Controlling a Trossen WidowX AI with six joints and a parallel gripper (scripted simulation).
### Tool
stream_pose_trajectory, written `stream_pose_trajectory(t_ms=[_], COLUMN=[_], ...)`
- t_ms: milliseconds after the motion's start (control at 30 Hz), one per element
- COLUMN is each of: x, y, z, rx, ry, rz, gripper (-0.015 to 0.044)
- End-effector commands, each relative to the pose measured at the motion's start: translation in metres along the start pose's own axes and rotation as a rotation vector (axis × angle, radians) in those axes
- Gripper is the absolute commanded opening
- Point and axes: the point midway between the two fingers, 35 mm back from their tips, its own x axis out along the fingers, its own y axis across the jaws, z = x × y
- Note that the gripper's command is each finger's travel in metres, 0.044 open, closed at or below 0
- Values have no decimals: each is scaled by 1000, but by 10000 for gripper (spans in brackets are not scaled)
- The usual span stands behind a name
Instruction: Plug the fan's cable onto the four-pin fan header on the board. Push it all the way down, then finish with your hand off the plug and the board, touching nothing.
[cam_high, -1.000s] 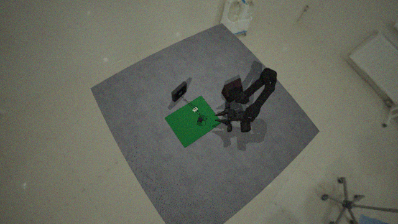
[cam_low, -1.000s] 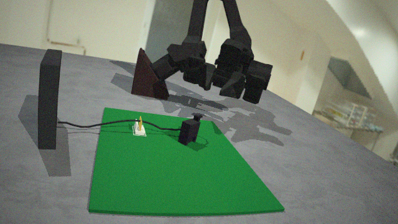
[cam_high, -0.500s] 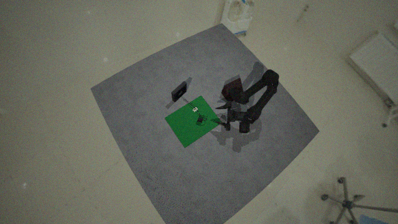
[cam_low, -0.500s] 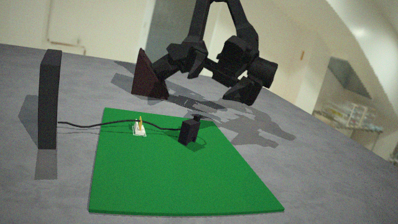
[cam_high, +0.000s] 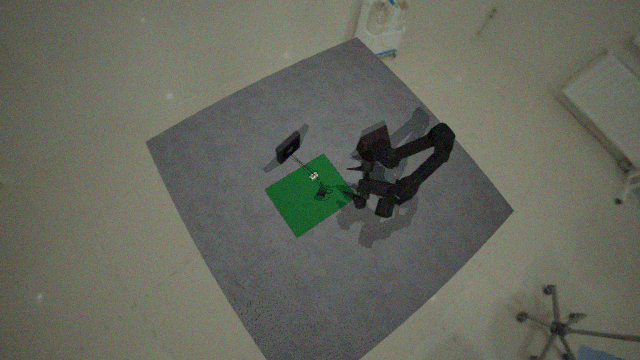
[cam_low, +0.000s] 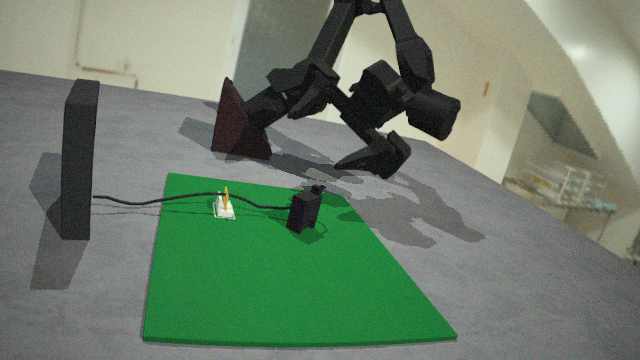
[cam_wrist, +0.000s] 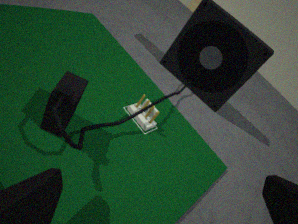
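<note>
1. Tool (cam_high: 351, 181) (cam_low: 320, 139) (cam_wrist: 165, 183) spread wide, holding nothing, inboard of the counter's (cam_high: 280, 280) (cam_low: 525, 280) (cam_wrist: 117, 20) right corner (seen from above).
2. Plug (cam_high: 321, 192) (cam_low: 304, 211) (cam_wrist: 65, 102) sits off the header (cam_high: 313, 176) (cam_low: 222, 209) (cam_wrist: 143, 117), nearer the counter's middle than its edges; a skewed grip could tip it, and the crossing cable (cam_high: 303, 165) (cam_low: 187, 196) (cam_wrist: 107, 124) might snag the pins.

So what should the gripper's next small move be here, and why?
Probably ease the open gripper towards the black plug, keeping its fingers apart: the plug stands ungripped, off the header, whose pins are bare.
</note>
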Motion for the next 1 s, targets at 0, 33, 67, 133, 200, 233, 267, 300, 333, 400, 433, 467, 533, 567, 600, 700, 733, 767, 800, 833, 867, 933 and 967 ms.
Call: stream_pose_trajectory(t_ms=[0, 33, 67, 133, 200, 233, 267, 300, 333, 400, 433, 467, 533, 567, 600, 700, 733, 767, 800, 833, 867, 933, 967], x=[2, 3, 3, 4, 4, 5, 5, 5, 5, 5, 5, 5, 5, 5, 5, 5, 5, 5, 5, 4, 4, 4, 3], y=[-3, -3, -4, -5, -6, -7, -8, -8, -8, -9, -10, -10, -11, -11, -11, -12, -12, -12, -12, -12, -12, -12, -12], z=[-2, -2, -3, -4, -4, -5, -5, -6, -6, -7, -7, -7, -8, -8, -8, -9, -9, -9, -9, -9, -9, -8, -8], rx=[-51, -62, -72, -92, -110, -119, -128, -136, -144, -158, -165, -172, -183, -189, -194, -207, -211, -214, -217, -220, -222, -226, -227], ry=[72, 90, 108, 144, 181, 199, 218, 237, 256, 295, 314, 333, 372, 391, 411, 469, 488, 507, 526, 545, 564, 601, 619], rz=[-36, -44, -51, -64, -76, -81, -85, -89, -93, -98, -100, -102, -103, -103, -103, -98, -95, -92, -88, -84, -79, -68, -62], gripper=[440, 440, 440, 440, 440, 440, 440, 440, 440, 440, 440, 440, 440, 440, 440, 440, 440, 440, 440, 440, 440, 440, 440])
